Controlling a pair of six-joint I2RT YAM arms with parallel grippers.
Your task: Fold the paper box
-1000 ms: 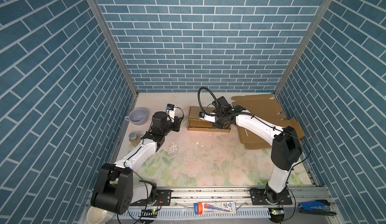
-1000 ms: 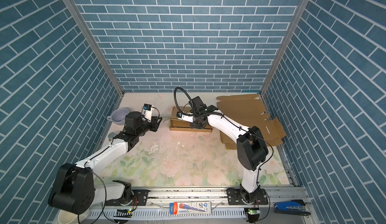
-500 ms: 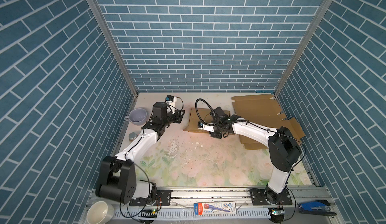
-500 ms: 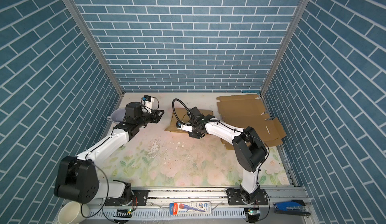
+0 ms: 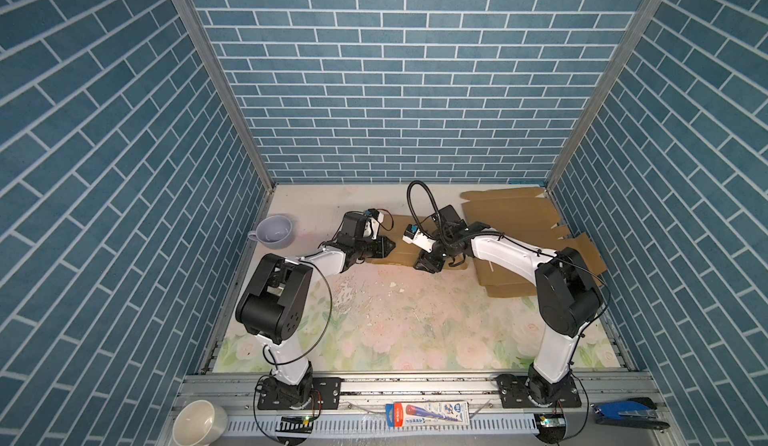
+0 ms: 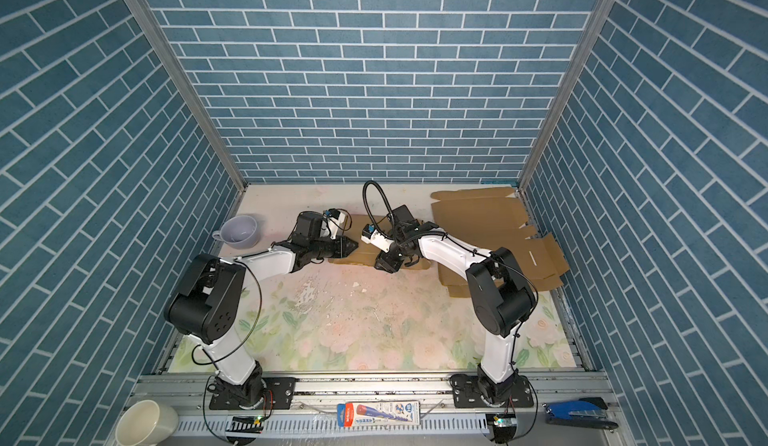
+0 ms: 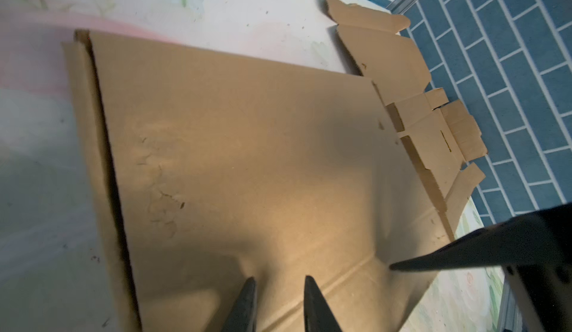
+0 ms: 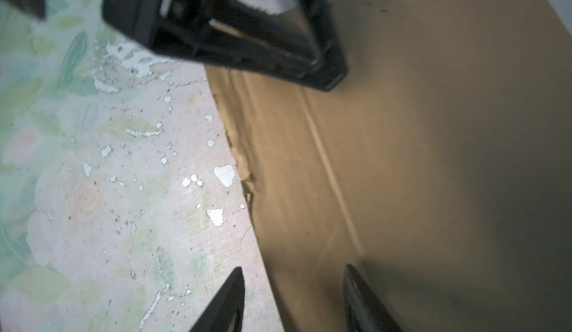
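Now that the right gripper [image 5: 420, 266] has let go, its jaws standing well apart where a second ago they were clamped shut, the paper box [image 5: 397, 252] has gone from what looked like a half-raised shape to a shallow, nearly closed one on the bench [image 5: 415, 331], near the middle of its far edge. In the right wrist view one fingertip [image 8: 233, 284] hangs over bare bench and the other over the card [image 8: 402, 160]. The box's frayed front edge [image 8: 244, 172] runs below and between them, so nothing is grasped. The left gripper [image 5: 390, 247] has swung in from the bench's left side onto the box's left end. In the left wrist view its jaws have narrowed to a thin gap and grasp nothing, their tips aimed at the card beside a crease [image 7: 340, 271]. By my reading the fold has not held, so the task is still early: a wall has to be lifted again along a crease and pinned by the other arm. The spare cardboard [image 5: 511, 215] lies untouched in the far right corner.
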